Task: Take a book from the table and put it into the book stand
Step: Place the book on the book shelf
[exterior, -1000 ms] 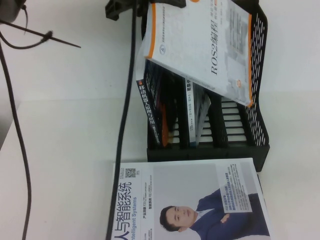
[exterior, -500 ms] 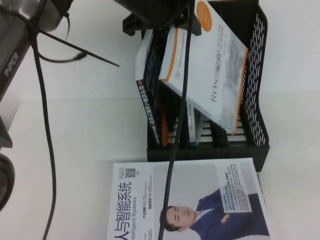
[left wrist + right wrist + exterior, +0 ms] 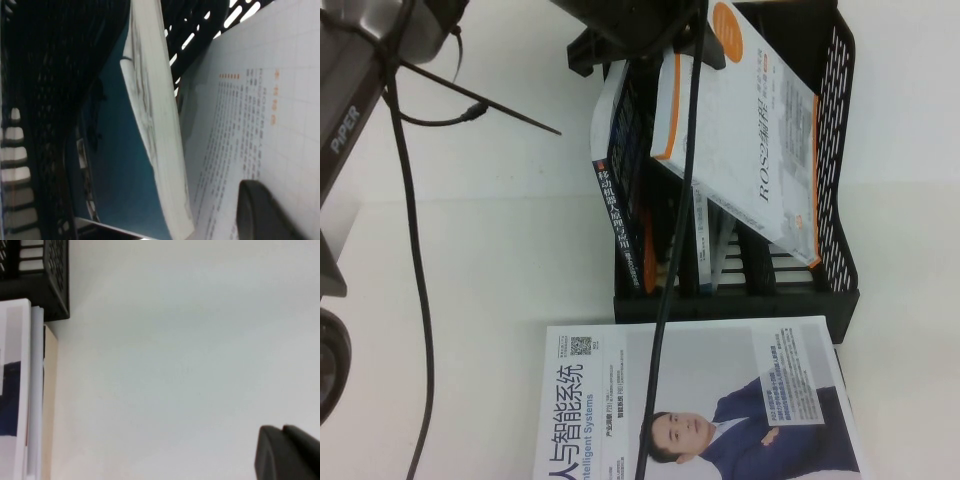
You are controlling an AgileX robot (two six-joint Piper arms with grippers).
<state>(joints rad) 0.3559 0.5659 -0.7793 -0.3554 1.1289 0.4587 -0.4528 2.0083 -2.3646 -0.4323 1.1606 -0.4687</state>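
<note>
One book (image 3: 745, 130), white with orange trim, leans tilted across the stand (image 3: 835, 150) dividers, not seated in a slot. The left pincer (image 3: 635, 30) is at its far upper edge; one finger (image 3: 265, 212) lies on the cover, but its grip state cannot be told. Risk: if let go while tilted, the book could topple out or jam against the blue book (image 3: 115, 150) beside it. The right pincer (image 3: 287, 452) hovers over bare desk (image 3: 175, 340); it is shut on nothing.
</note>
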